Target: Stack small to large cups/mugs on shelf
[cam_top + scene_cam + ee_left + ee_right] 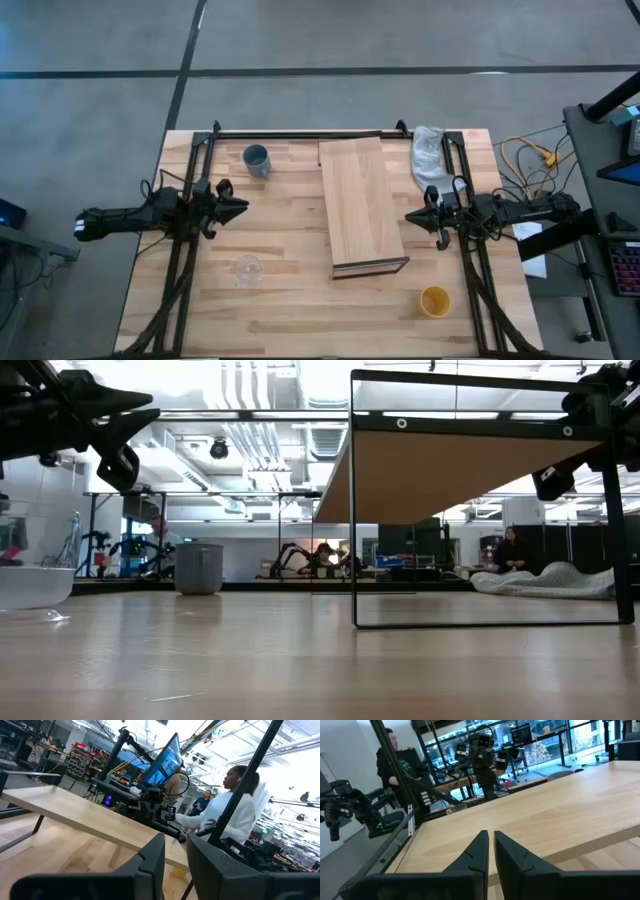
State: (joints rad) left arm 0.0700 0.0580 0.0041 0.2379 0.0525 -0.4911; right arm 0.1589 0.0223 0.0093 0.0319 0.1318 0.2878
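Note:
The light-wood shelf [362,205] stands on thin black legs at the table's middle. The blue-grey mug [256,159] stands upright on the tabletop at the far left, and shows in the low view [199,568]. The small clear glass cup [247,269] stands on the tabletop at the near left. The yellow-orange cup [435,300] stands at the near right. My left gripper [243,207] is open and empty, above the table between the mug and the glass, pointing at the shelf. My right gripper [409,215] is shut and empty, just right of the shelf.
A white cloth [428,155] lies at the far right of the table, beside the shelf. Black frame bars [300,134] run along the far edge and both sides. People are in the room beyond the table.

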